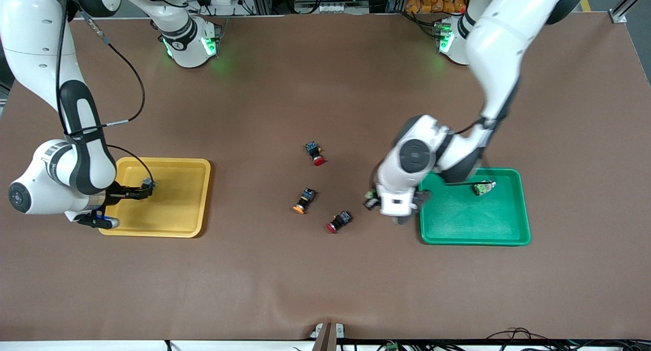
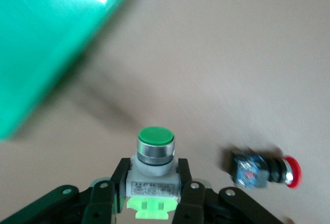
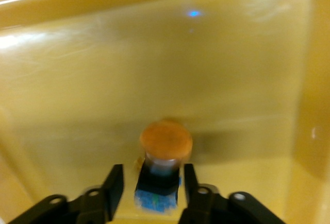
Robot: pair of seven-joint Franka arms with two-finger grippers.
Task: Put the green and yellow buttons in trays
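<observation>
Looking down, we see the left gripper [image 2: 153, 193] clamping a green button [image 2: 155, 154] beside the green tray [image 1: 475, 221], while the right gripper [image 3: 153, 185], fingers parted, straddles a yellow button [image 3: 165, 152] in the yellow tray [image 1: 178, 216].

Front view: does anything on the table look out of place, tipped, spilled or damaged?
Nothing stands out. Two red buttons and one yellow button lie on their sides mid-table, and a green button lies in the green tray. No spill or damage shows.
</observation>
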